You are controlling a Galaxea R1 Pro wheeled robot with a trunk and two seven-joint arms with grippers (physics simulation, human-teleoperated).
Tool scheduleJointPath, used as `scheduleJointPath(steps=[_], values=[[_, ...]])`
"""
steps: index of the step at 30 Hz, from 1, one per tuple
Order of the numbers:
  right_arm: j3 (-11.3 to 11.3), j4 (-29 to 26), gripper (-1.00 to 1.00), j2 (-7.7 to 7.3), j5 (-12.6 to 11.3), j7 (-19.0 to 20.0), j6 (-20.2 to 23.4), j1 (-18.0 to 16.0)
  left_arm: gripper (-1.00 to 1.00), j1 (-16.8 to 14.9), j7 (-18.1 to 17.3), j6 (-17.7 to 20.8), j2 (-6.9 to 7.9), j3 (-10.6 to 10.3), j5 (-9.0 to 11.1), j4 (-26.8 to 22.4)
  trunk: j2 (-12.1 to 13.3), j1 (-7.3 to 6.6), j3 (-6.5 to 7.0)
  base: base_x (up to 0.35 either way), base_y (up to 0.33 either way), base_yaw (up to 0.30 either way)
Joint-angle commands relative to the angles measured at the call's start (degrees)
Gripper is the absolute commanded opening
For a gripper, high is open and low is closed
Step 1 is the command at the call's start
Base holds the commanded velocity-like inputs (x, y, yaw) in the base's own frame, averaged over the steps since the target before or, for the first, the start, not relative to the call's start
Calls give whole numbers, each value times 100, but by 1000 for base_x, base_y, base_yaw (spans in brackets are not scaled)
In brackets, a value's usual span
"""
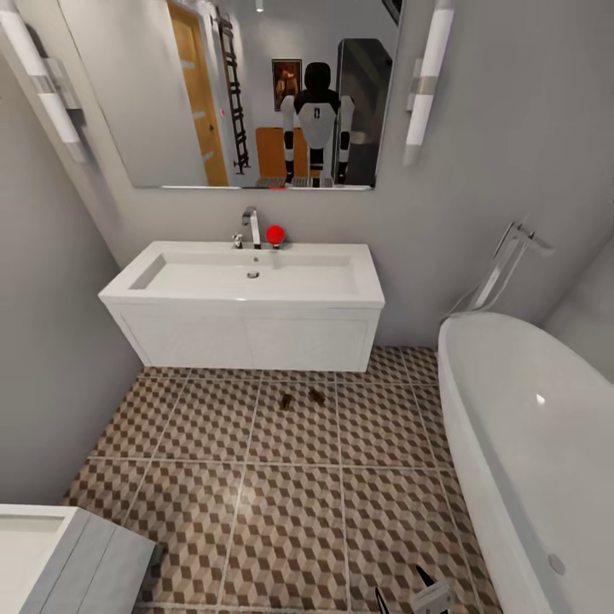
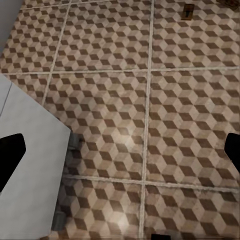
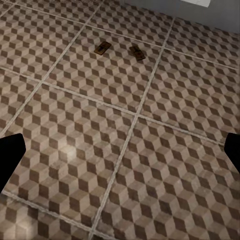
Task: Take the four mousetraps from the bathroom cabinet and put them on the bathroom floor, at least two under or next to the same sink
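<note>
Two mousetraps (image 1: pixel 286 401) (image 1: pixel 317 396) lie flat on the bathroom floor (image 1: pixel 281 512), side by side just in front of the sink (image 1: pixel 247 277) and its white vanity. The right wrist view looks down on both mousetraps (image 3: pixel 102 48) (image 3: pixel 137 52), far beyond my right gripper (image 3: pixel 120 155), which is open and holds nothing. That right gripper (image 1: pixel 405 590) pokes in at the head view's lower edge. My left gripper (image 2: pixel 120 155) is open and holds nothing above the tiles, with two mousetraps (image 2: pixel 188 11) far ahead of it. The cabinet is out of view.
A white oval bathtub (image 1: pixel 529 443) fills the right side, with a chrome tap (image 1: pixel 503 264) on the wall. A white fixture (image 1: pixel 60 554) (image 2: pixel 30 165) stands at the lower left. A red round thing (image 1: pixel 275 234) sits beside the faucet (image 1: pixel 251 226). The mirror (image 1: pixel 256 85) reflects the robot.
</note>
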Motion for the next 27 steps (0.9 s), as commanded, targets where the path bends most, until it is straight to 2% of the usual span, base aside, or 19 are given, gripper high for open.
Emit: scheduleJointPath(steps=[1,10,27], values=[[45,4,100,-1,19,-57,-11,-4,100,-7,-6,3,-3,-50,53,19,-10,3,0,0,0,0],[46,4,100,-1,21,-60,-11,-4,100,-9,-15,131,-6,-50,52,16,-10,3,84,0,0,0],[46,4,100,-1,20,-62,-11,-4,100,-9,-13,143,-6,-50,52,16,-10,3,241,0,0,0]])
